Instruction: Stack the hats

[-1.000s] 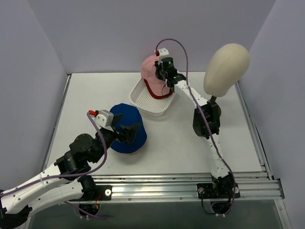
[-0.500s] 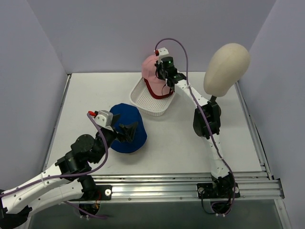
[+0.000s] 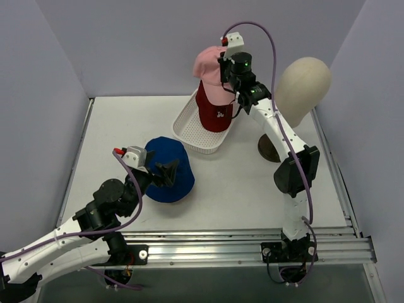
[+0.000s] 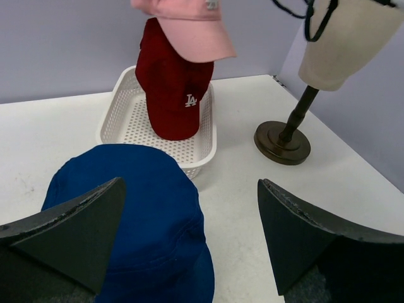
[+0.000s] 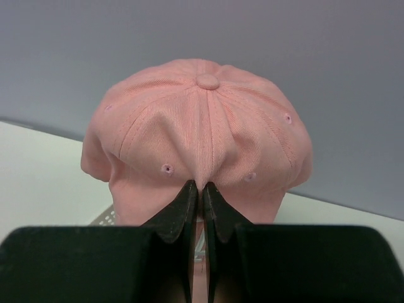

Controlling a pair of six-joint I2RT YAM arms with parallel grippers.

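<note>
Crown fabric of the pale pink baseball cap (image 5: pixel 202 126) sits pinched in your fully closed right gripper (image 5: pixel 201 187), held over the white perforated plastic basket (image 3: pixel 189 131) with the dark red baseball cap (image 3: pixel 214 113) hanging beneath, while your left gripper (image 4: pixel 190 186) gapes wide and empty above the royal-blue fabric bucket hat (image 4: pixel 136 208).

Black fingers (image 5: pixel 182 211) of right gripper (image 5: pixel 201 185) pressing together, pinching front fabric of pink cap (image 5: pixel 202 126). Cap crown filling centre, top button pointing up. White table (image 5: pixel 35 167) lying lower left, grey wall (image 5: pixel 328 50) behind.
</note>
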